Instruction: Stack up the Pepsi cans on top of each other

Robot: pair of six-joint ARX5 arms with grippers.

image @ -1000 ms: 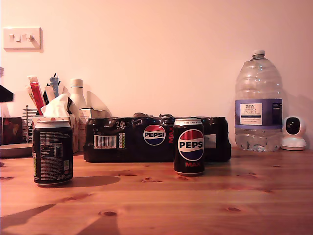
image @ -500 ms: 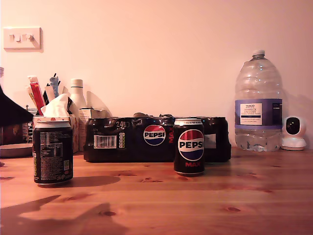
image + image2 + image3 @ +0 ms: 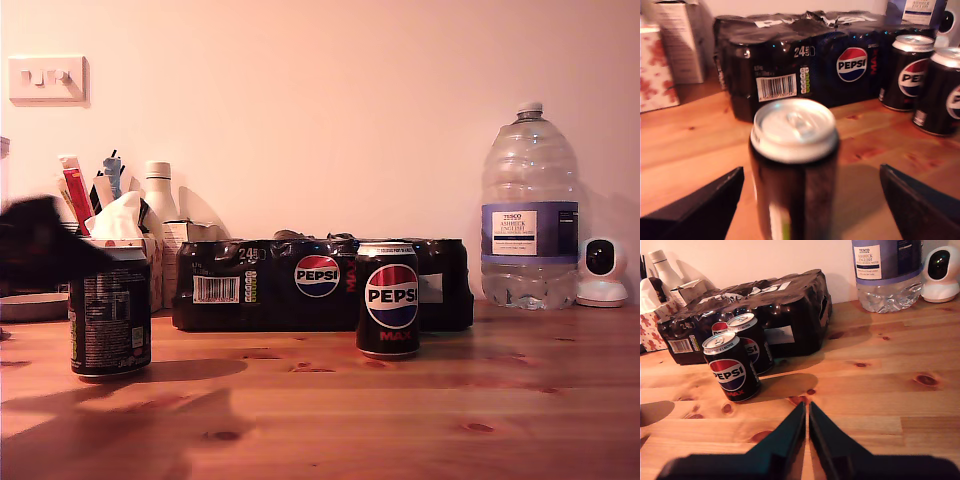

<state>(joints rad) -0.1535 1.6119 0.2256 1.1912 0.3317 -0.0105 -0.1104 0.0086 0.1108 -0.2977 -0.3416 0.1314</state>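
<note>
One black Pepsi can [image 3: 110,312] stands at the exterior view's left, its text side showing. My first gripper [image 3: 42,245] is a dark blur reaching its upper part. In the first wrist view this can [image 3: 794,150] stands between the spread fingers [image 3: 705,202] of my first gripper [image 3: 811,169], which is open and apart from its sides. A second can [image 3: 388,300] stands mid-table in front of the multipack. Both wrist views show two cans side by side there [image 3: 732,365] [image 3: 751,342], also [image 3: 910,70] [image 3: 942,90]. My second gripper [image 3: 806,405] is shut and empty, short of them.
A black shrink-wrapped Pepsi multipack [image 3: 270,285] lies behind the cans. A large water bottle [image 3: 529,210] and a small white camera [image 3: 601,272] stand at the exterior view's right. A tissue box [image 3: 125,225] and holder clutter sit behind the left can.
My first gripper has come in from the exterior view's left and now overlaps the top of the left can. The cans have stayed where they were.
</note>
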